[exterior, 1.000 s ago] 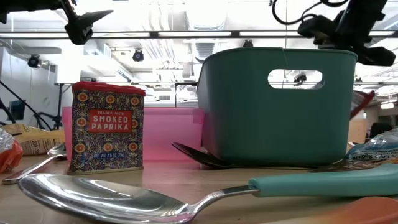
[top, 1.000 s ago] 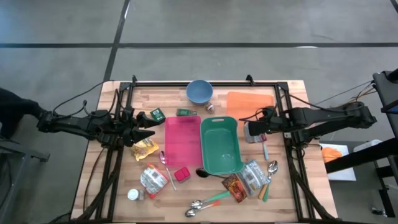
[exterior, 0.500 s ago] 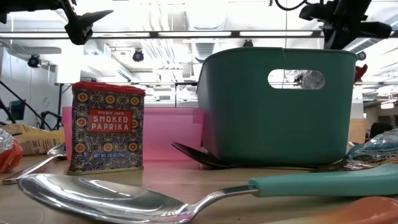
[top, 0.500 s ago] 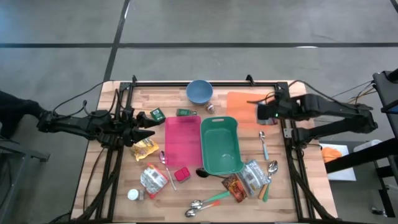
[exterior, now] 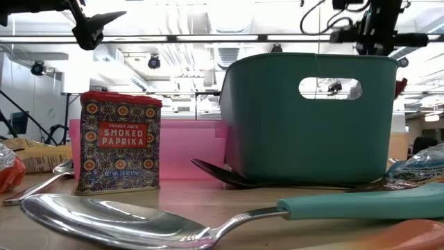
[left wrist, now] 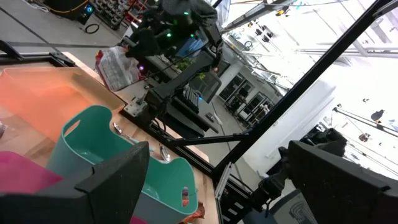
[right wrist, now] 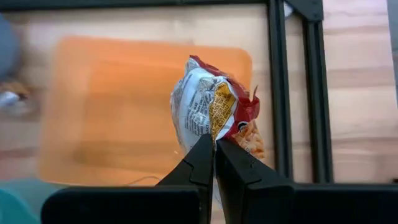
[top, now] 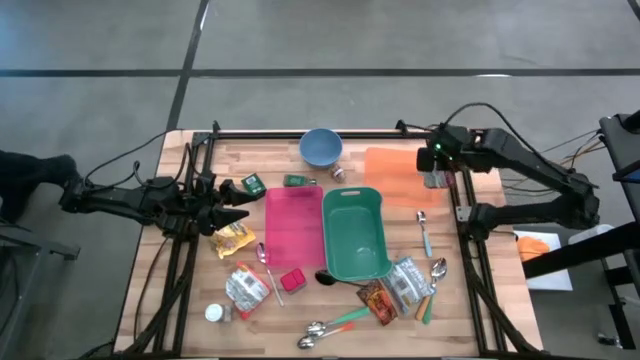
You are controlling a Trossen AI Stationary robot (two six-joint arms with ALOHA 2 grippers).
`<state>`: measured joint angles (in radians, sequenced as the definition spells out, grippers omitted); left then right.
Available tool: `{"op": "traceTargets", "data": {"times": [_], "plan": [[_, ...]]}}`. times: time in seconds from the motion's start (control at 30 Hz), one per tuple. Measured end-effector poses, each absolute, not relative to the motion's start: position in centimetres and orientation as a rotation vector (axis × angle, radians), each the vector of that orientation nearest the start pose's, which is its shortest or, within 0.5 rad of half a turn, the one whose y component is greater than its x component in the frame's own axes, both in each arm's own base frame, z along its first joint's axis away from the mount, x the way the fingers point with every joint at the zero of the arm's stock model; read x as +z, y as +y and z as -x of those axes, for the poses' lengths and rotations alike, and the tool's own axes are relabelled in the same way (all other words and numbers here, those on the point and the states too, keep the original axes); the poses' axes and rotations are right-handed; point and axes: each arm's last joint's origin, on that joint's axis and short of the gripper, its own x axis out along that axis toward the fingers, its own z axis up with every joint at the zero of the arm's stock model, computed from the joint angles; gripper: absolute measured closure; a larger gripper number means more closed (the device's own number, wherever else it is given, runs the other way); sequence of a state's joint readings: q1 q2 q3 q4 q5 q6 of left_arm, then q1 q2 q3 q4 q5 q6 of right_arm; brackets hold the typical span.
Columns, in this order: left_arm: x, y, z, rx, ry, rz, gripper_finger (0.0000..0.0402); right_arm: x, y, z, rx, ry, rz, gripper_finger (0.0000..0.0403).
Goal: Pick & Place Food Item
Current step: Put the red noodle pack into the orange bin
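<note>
My right gripper (right wrist: 214,142) is shut on a white, red and orange snack packet (right wrist: 208,109), up in the air over the right end of the orange tray (right wrist: 118,106) at the table's far right (top: 395,168). In the high view that gripper (top: 433,168) points steeply down with the packet (top: 432,181) under it. The left wrist view shows the same packet (left wrist: 117,65) hanging from the far arm. My left gripper (top: 240,213) stays level and open at the table's left, above a yellow packet (top: 234,238), touching nothing. My right gripper pinches the packet's crumpled end (right wrist: 214,132) between its two fingers, coming steeply from above. The packet hangs below the fingertips, lifted clear of the tray and the table.
A teal bin (top: 353,235) and a pink tray (top: 293,228) sit mid-table, a blue bowl (top: 320,147) at the far edge. Spoons, packets and a red paprika tin (top: 292,279) lie along the near side. A black frame rail (right wrist: 278,93) runs beside the hanging packet.
My right gripper has swung from beside the teal bin's right side toward the table's far edge and upward, tipping further down. The packet stayed in its shut fingers and now hangs over the orange tray's right end.
</note>
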<state>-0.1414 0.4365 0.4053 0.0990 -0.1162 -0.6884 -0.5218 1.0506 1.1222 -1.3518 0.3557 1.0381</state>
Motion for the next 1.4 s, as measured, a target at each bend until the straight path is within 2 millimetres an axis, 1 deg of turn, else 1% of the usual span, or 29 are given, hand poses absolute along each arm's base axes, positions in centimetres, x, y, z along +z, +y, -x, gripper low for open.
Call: {"op": "traceTargets", "data": {"times": [0.13, 0.27, 0.8, 1.17, 1.4], "plan": [[27.4, -1.4, -12.3, -0.047, -0.056, 0.697, 0.0016, 30.7, -9.7, -13.5, -1.364, 0.892, -0.957, 0.0395], [27.4, -1.4, -12.3, -0.048, -0.056, 0.697, 0.0016, 30.0, -10.4, -14.4, -1.345, 0.93, -0.958, 0.0395], [27.4, -1.4, -12.3, -0.04, -0.059, 0.697, 0.0016, 26.5, -12.5, -17.2, -1.346, 1.178, -0.876, 0.0395], [27.4, -1.4, -12.3, -0.04, -0.058, 0.698, 0.0016, 24.4, -13.8, -18.2, -1.369, 1.303, -0.786, 0.0395], [27.4, -1.4, -12.3, -0.039, -0.057, 0.698, 0.0016, 23.6, -14.3, -18.6, -1.374, 1.334, -0.74, 0.0395]]}}
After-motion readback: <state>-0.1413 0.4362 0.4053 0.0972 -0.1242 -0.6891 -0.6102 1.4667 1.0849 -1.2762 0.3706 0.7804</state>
